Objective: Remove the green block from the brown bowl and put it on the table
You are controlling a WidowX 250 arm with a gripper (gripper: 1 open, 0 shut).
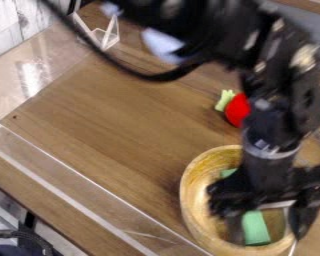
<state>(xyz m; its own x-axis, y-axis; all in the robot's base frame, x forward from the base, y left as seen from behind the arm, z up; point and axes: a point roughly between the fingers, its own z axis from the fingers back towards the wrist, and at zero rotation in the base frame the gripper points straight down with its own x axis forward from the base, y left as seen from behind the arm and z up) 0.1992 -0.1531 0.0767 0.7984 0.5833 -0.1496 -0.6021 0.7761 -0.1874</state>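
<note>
The brown bowl (194, 188) sits at the table's front right. The green block (255, 228) lies flat inside it, mostly covered by the arm. My gripper (266, 214) reaches down into the bowl from above, blurred by motion. It is open, with its dark fingers (231, 205) standing on either side of the block. I cannot tell whether the fingers touch the block. The brown wood-grain table (109, 120) stretches away to the left and back.
A red strawberry-like toy with a green top (232, 103) lies on the table just behind the bowl. Low clear acrylic walls (69, 190) edge the tabletop. A clear folded stand (99, 33) is at the back left corner.
</note>
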